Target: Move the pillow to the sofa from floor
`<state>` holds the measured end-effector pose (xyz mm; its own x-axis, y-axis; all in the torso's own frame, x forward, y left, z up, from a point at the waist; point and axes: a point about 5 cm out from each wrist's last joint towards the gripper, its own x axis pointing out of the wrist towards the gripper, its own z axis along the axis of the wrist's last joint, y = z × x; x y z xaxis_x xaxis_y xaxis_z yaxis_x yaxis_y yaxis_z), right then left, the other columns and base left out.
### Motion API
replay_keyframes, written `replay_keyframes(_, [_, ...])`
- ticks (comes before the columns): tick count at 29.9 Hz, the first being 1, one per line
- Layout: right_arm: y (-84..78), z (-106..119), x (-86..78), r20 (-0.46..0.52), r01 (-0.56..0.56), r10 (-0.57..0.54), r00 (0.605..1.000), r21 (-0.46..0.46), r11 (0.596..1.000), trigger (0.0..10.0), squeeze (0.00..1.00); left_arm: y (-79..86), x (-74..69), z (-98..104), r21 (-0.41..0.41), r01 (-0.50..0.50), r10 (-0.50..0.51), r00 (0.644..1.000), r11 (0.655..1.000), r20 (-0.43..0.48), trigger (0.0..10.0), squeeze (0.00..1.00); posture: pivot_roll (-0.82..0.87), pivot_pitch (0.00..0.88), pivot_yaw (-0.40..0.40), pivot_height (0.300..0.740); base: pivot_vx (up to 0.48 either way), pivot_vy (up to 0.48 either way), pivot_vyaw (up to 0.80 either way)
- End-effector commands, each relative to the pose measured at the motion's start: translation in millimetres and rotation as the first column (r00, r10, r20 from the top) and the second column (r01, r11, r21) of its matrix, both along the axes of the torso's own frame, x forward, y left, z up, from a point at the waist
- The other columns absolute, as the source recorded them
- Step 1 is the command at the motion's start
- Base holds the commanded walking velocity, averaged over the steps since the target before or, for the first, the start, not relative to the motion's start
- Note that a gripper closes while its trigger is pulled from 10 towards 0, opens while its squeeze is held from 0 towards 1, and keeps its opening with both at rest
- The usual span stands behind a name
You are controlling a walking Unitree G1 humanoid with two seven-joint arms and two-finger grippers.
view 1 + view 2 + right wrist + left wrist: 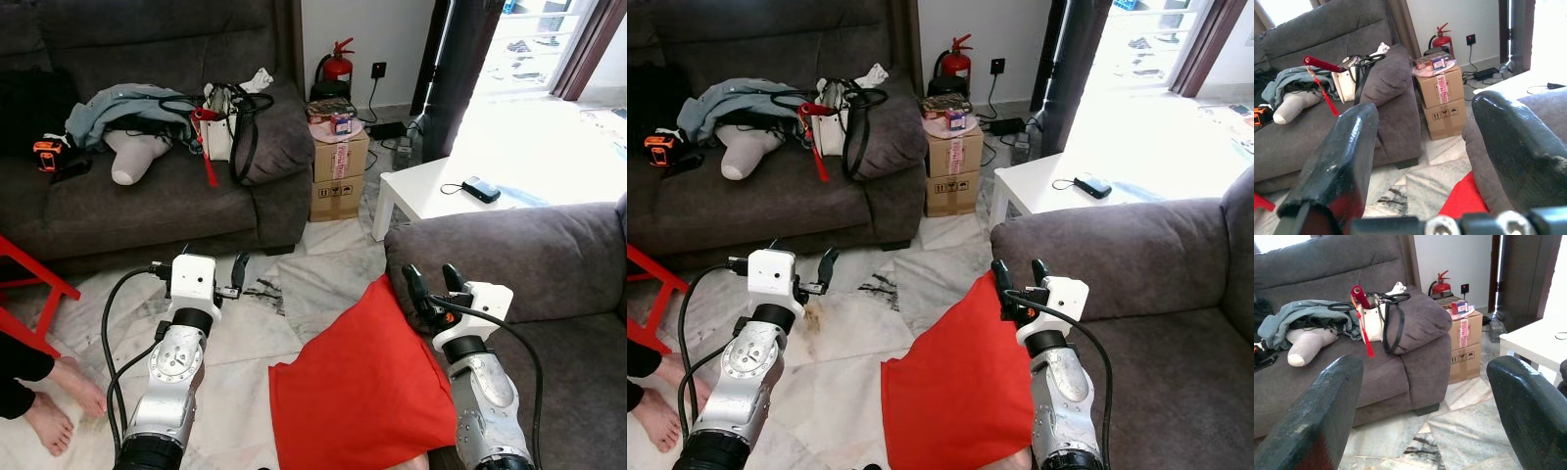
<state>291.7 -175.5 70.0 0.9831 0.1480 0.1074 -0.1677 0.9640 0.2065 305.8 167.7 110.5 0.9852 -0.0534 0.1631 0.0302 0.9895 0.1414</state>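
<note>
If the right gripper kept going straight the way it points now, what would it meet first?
Probably nothing nearby: the right gripper, open, points over bare floor toward the far sofa's armrest and the cardboard boxes; depth is unclear.

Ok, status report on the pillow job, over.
Left tool open, empty. Right tool open above red pillow. Pillow on floor, leaning against sofa. Nothing between.

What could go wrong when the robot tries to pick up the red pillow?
1. The pillow leans on the near sofa, big and soft. Both grippers, left and right, are open and hold nothing, so a one-sided pinch might let it flop out.
2. A person's bare feet are on the floor by the left arm; a swing could bump them.
3. The right gripper is beside the sofa arm and could snag it.
</note>
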Motion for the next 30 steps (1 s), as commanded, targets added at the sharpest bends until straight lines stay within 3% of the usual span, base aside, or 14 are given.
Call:
replay_keyframes(1, [2.4,5.3,2.7,0.013,-0.011,0.011,1.000,-0.013,1.000,10.0,0.00,1.9,1.1,2.4,-0.012,-0.008,0.008,1.000,1.000,0.004,10.0,0.00,-0.06,0.079,0.037,0.700,0.000,0.000,0.00])
replay_keyframes(11, [2.8,3.3,1.5,-0.001,-0.015,0.015,1.000,-0.018,1.000,10.0,0.00,0.6,2.2,2.3,-0.016,-0.005,0.005,1.000,1.000,0.003,10.0,0.00,-0.06,0.088,0.037,0.636,0.000,0.000,0.00])
replay_keyframes(30, [-0.9,3.2,1.5,0.001,0.007,-0.007,1.000,-0.048,0.999,10.0,0.00,0.0,2.4,0.0,-0.020,0.003,-0.003,1.000,1.000,-0.008,10.0,0.00,-0.06,0.095,0.026,0.636,0.000,0.000,0.00])
